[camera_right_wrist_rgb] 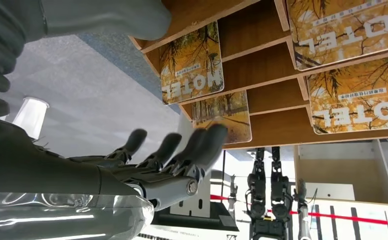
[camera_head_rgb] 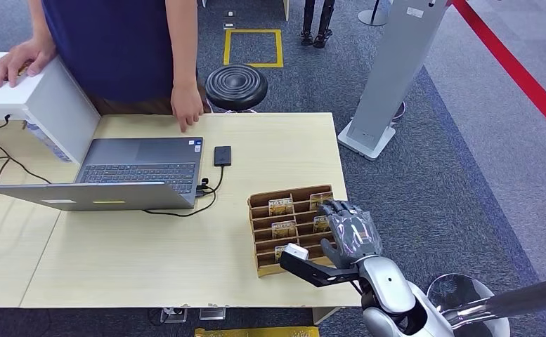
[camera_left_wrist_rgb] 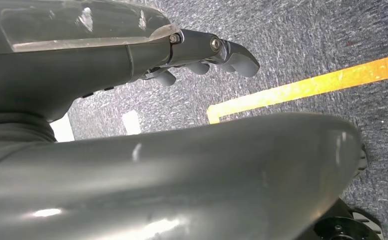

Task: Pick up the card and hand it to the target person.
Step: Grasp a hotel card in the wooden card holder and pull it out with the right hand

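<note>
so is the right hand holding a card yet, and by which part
Nothing is held yet: the right hand is open over the card rack, fingers near a card.

Mock hotel reception in lab: desk [camera_head_rgb: 150,260] with laptop [camera_head_rgb: 126,172], hotel-card rack [camera_head_rgb: 266,232], floor tape [camera_head_rgb: 253,48].

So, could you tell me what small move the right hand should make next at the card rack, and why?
Probably ease the right hand down onto the nearest hotel card and close its fingers on it. The hand hovers over the wooden rack with fingers apart and holding nothing, fingertips just short of that card in the wrist view. The person waits across the table.
</note>
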